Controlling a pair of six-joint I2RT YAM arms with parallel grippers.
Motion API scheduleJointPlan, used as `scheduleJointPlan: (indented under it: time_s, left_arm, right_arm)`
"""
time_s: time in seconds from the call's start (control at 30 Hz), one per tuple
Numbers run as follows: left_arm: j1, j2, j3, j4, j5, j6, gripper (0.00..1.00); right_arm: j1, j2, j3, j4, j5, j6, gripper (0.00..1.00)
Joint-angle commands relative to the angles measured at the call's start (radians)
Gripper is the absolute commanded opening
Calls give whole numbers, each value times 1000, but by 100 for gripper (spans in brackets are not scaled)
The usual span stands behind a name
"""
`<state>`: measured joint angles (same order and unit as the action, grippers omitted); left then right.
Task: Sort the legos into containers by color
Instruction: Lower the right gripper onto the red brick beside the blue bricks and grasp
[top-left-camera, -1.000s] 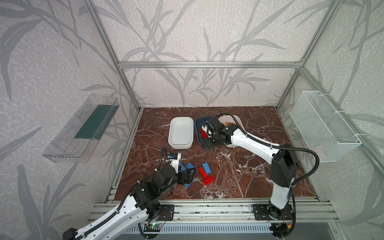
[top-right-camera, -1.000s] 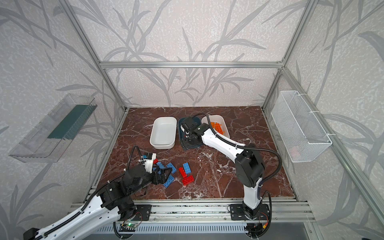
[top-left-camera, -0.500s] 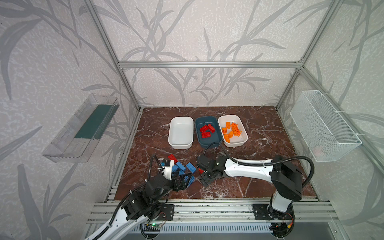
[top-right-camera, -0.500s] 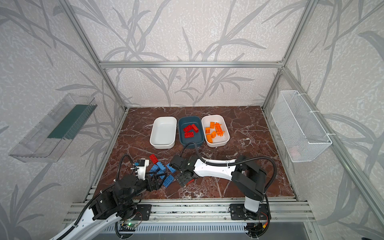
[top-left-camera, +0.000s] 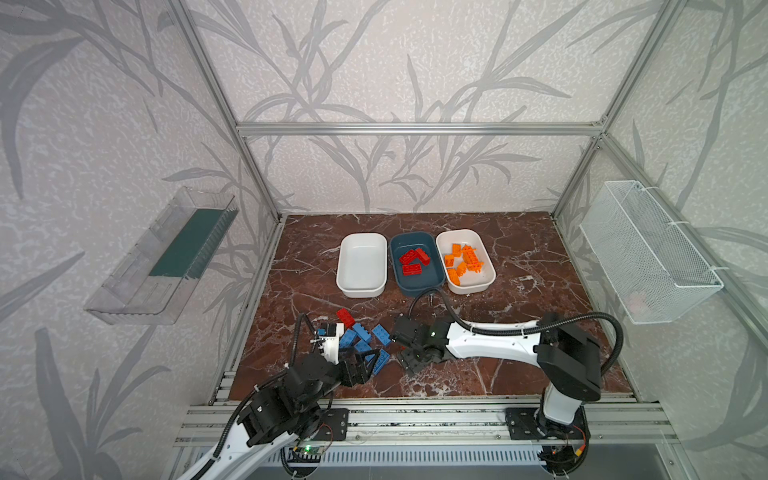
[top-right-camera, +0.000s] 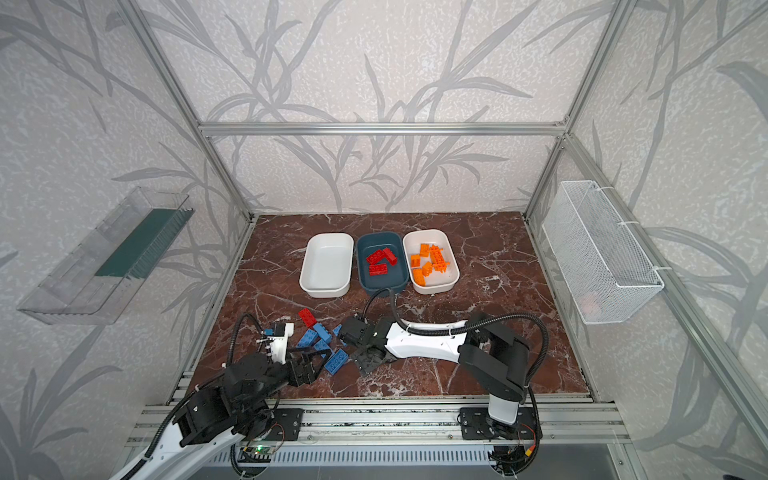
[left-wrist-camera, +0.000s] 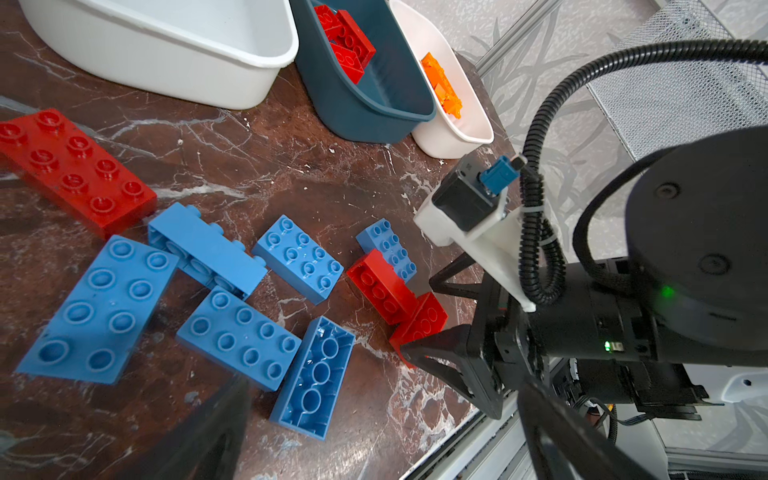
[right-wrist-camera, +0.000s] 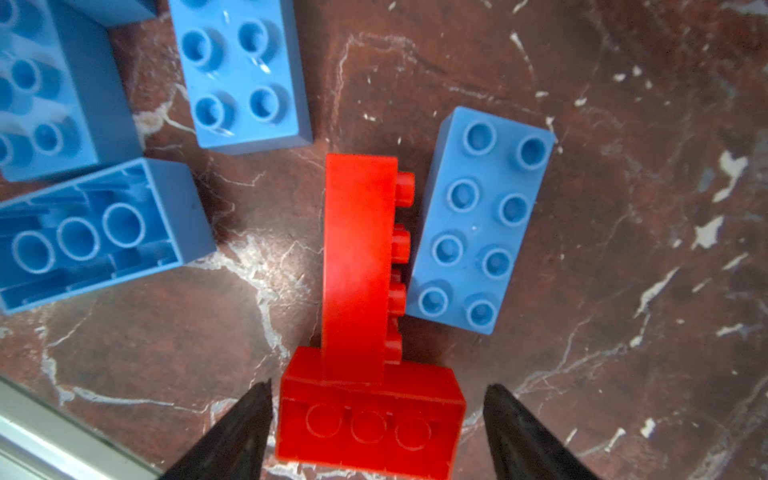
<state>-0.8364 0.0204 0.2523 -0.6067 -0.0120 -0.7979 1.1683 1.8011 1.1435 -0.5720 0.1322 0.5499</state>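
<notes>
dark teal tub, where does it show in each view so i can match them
In a top view: dark teal tub, middle of the three tubs.
In a top view: likewise the middle one.
Left wrist: between two white tubs, beyond loose bricks.
Right wrist: not in it.
Shared landmark: red bricks inside it.

White-veined brown tabletop (top-left-camera: 519, 266); blue legos (left-wrist-camera: 95, 307); red legos (left-wrist-camera: 75, 166); teal container (top-left-camera: 430, 280).

A brown marble bench (top-left-camera: 523, 303) carries three tubs side by side at mid-frame: left white tub (top-left-camera: 360, 266), teal tub (top-left-camera: 419, 283), right white tub (top-left-camera: 478, 279). Loose blue bricks (top-left-camera: 361, 332) and a red brick (top-left-camera: 345, 318) lie lower left of them.
</notes>
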Motion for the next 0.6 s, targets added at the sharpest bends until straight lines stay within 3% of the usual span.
scheduleJointPlan:
  time_s: [0.0, 0.3, 0.57]
  left_arm:
    - [0, -8, -7, -20, 0, -9, 99]
    - [0, -5, -12, -13, 0, -12, 99]
    - [0, 56, -42, 92, 3, -24, 99]
  right_arm:
    - [6, 23, 3, -16, 14, 25, 77]
    - [6, -8, -9, -47, 29, 41, 49]
    - [-45, -115, 17, -102, 87, -35, 47]
